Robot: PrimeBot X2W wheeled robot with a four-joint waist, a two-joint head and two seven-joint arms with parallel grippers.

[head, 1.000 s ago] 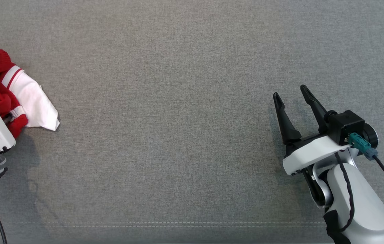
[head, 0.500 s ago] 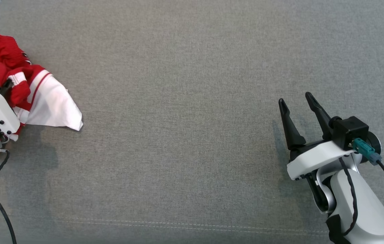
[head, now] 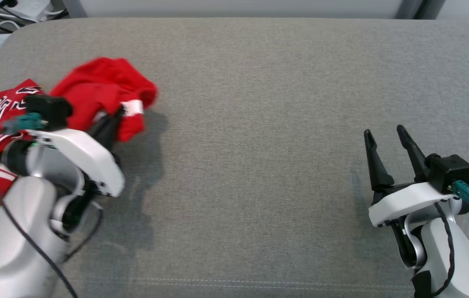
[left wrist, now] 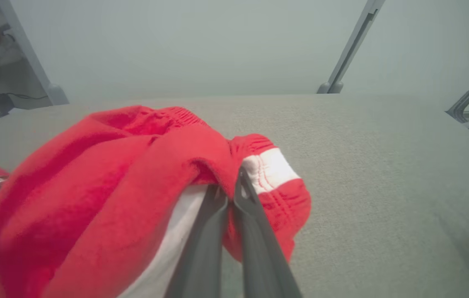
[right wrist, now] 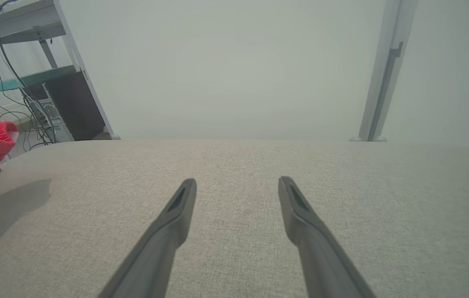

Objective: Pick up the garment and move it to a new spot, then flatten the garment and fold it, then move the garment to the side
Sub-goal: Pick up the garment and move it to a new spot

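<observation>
Big grey padded surface [head: 259, 74] spans the whole work area, w/ the red-and-white garment [head: 102, 85] bunched at its far-left end, one bunch raised off the fabric & a lettered part lying flat by the left edge. The left gripper [left wrist: 229, 188] is at the garment's right side, jaws pinched tight together on a fold of red cloth next to a white band [left wrist: 269, 169]. The right gripper [head: 383, 131] sits well apart at the right, low over bare surface, jaws spread wide w/ nothing btwn them.
</observation>
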